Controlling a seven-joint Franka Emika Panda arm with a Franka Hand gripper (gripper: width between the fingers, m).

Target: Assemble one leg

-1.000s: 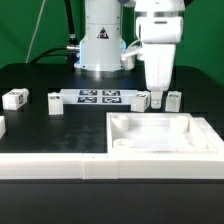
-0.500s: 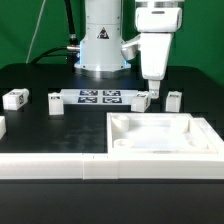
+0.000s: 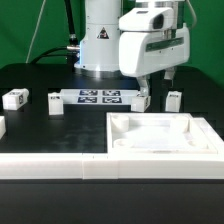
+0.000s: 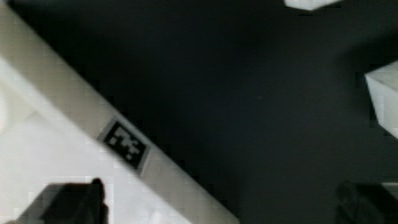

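Over the bench's middle, just off the end of the marker board (image 3: pixel 98 97) on the exterior view's right, the gripper (image 3: pixel 149 90) hangs almost straight down. Its fingers (image 4: pixel 71 203) are spread wide with only black bench top between them, gripping nothing. The leg (image 3: pixel 173 99) stands near it, untouched, toward the right edge. The tray (image 3: pixel 160 150) fills the front-right corner, with a bare strip of bench between it and the leg.

I record a green backdrop (image 3: pixel 20 25) filling the rear of the scene, with black cables (image 3: pixel 68 18) hanging in front of it. The bench (image 3: pixel 40 125) has a matt black top. A white bar (image 3: pixel 50 167) runs across its near side. Lighting is even and bright, with only soft shadows.
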